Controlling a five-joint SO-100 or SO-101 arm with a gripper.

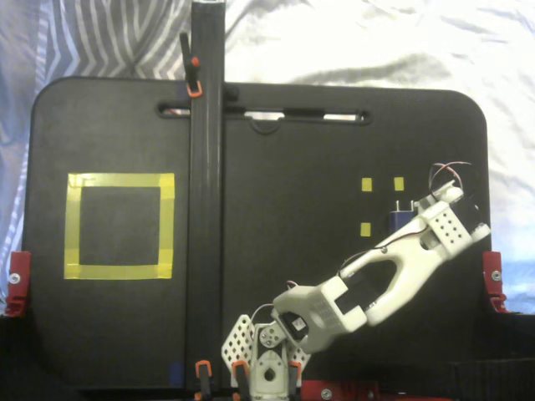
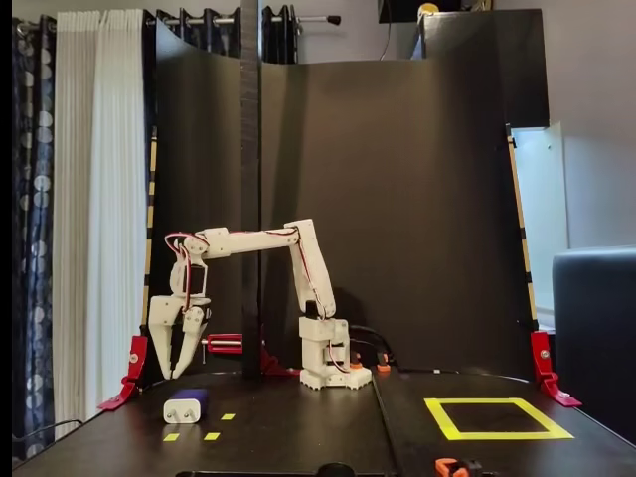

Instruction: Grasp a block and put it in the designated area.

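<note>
The block (image 2: 186, 406), dark blue with a white end face, lies on the black table at the front left. From above, only part of the block (image 1: 394, 221) shows, beside the arm's white wrist (image 1: 443, 225), with two short prongs pointing away from the arm's base. My gripper (image 2: 168, 375) hangs fingers-down just above and behind the block, closed and holding nothing. The designated area (image 2: 437, 417), a large yellow tape square, is at the front right. Seen from above, the designated area (image 1: 119, 180) lies far left, across the table from the arm.
Small yellow tape squares (image 1: 366, 185) mark the spot around the block. A black vertical post (image 1: 206, 167) crosses the board between block and tape square. Red clamps (image 1: 493, 276) sit at the board's side edges, and an orange clamp (image 2: 452, 465) at the front.
</note>
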